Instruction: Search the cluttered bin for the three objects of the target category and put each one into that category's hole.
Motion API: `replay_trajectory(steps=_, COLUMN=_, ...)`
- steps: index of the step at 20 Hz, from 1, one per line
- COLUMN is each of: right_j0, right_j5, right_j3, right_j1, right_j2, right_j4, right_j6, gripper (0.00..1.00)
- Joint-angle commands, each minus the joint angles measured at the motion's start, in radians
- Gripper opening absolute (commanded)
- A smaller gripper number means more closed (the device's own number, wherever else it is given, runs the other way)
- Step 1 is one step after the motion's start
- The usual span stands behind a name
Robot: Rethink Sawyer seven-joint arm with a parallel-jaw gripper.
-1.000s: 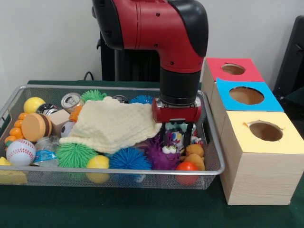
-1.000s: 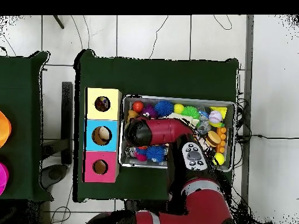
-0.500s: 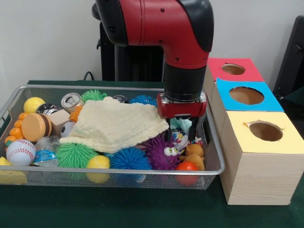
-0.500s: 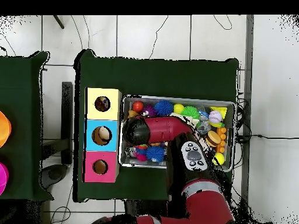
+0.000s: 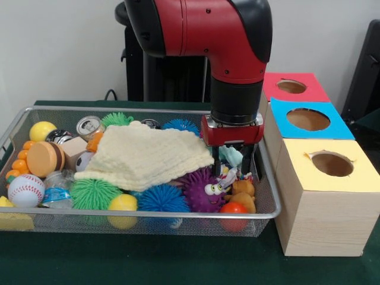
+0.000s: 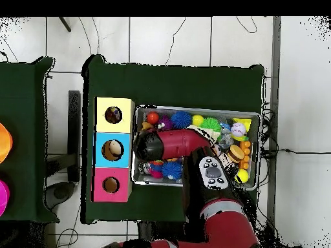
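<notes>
Gripper (image 5: 232, 155) has risen and drifted toward the boxes over the last second; jaws open around a pale teal toy (image 5: 230, 155), still down in the clutter at the wire bin's (image 5: 268, 178) box-side end. Likely the first pick, though the toy's category is hard to read. Three holes: yellow (image 5: 332, 163), blue (image 5: 307, 119), red (image 5: 291, 86). One cream cloth (image 5: 148, 155); one baseball (image 5: 25, 190); one purple monster (image 5: 202, 189).
</notes>
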Motion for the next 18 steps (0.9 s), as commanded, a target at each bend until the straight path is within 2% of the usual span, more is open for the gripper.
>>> replay_trajectory(steps=1, right_j0=-0.011, right_j5=0.09, right_j3=0.045, right_j1=0.039, right_j2=0.049, right_j4=-0.046, right_j6=-0.026, gripper=1.0)
replay_trajectory(steps=6, right_j0=0.019, right_j5=0.114, right_j3=0.018, right_j1=0.064, right_j2=0.006, right_j4=-0.061, right_j6=-0.012, gripper=1.0)
replay_trajectory(steps=13, right_j0=0.024, right_j5=0.103, right_j3=0.039, right_j1=0.077, right_j2=0.002, right_j4=-0.061, right_j6=-0.008, gripper=1.0)
replay_trajectory(steps=18, right_j0=0.057, right_j5=0.108, right_j3=0.009, right_j1=0.115, right_j2=-0.046, right_j4=-0.076, right_j6=0.011, gripper=1.0)
